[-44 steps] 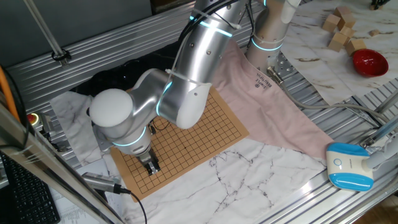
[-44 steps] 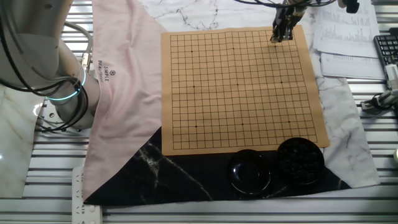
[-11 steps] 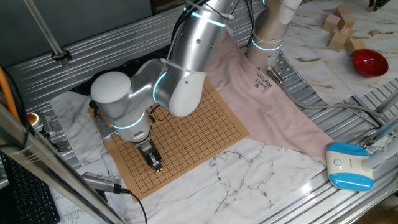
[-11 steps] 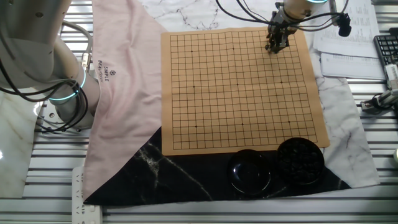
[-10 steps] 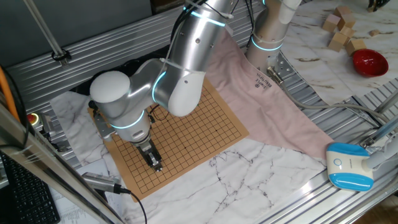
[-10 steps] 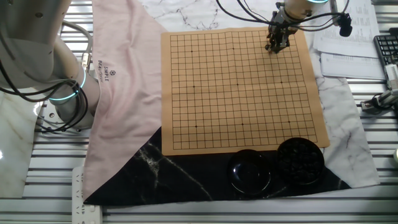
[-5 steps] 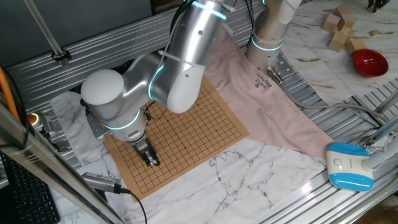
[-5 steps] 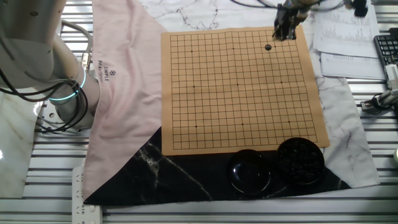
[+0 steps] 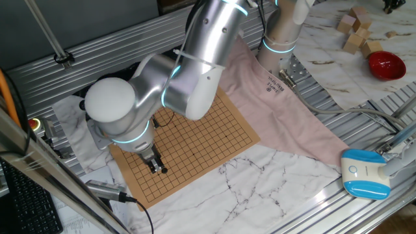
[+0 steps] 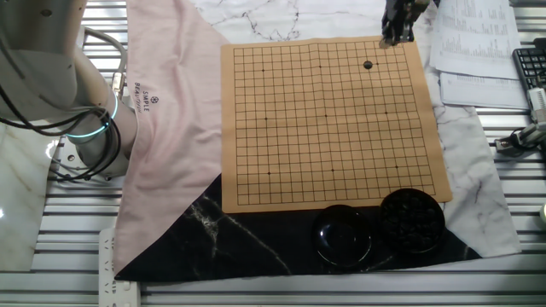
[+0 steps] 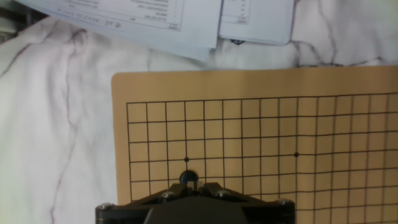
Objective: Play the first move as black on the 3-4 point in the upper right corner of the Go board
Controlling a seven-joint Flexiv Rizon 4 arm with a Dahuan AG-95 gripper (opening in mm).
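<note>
The arm bends over the board in a big hook — upper link slanting down from the top of one fixed view, bulbous elbow joint low on the side twd the keyboard, wrist pointing straight down. The gripper hangs above the board's corner region nearest the papers; in the other fixed view it sits at the board's far edge, right by that corner. Fingers look close together w/ nothing seen between them, but whether they're fully closed — can't tell from these views.

A black stone lies on the board, on a grid crossing a few lines in from the far edge and from the paper-side edge. It's apart from the gripper, just inboard of it. Hand view shows the same stone partly behind the gripper body, one line below a star dot.

Board lies flat on the marble-print table cover, w/ a pink cloth along its side away from the papers. Two dark bowls sit just off the board's near edge, on the black mat.
</note>
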